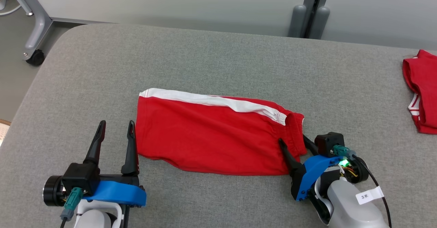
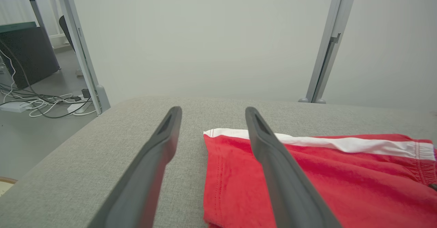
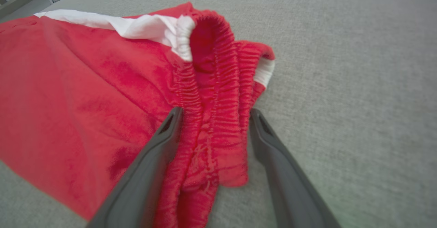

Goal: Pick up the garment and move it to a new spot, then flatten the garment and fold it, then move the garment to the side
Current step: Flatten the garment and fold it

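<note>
The garment (image 1: 211, 136), red shorts with a white side stripe, lies folded lengthwise on the grey table (image 1: 218, 67), waistband to the right. My left gripper (image 1: 115, 128) stands open at the garment's left hem; both its fingers are over bare table. My right gripper (image 1: 293, 141) is open too, straddling the gathered elastic waistband (image 3: 218, 118) at the lower right corner, with the cloth between its fingers (image 3: 164, 142) but not pinched.
Another red garment (image 1: 421, 91) lies at the table's right edge. Metal frame legs (image 1: 309, 16) stand behind the table, and a wheeled stand (image 1: 34, 33) is on the floor at the far left, with cables (image 2: 41, 101) beyond.
</note>
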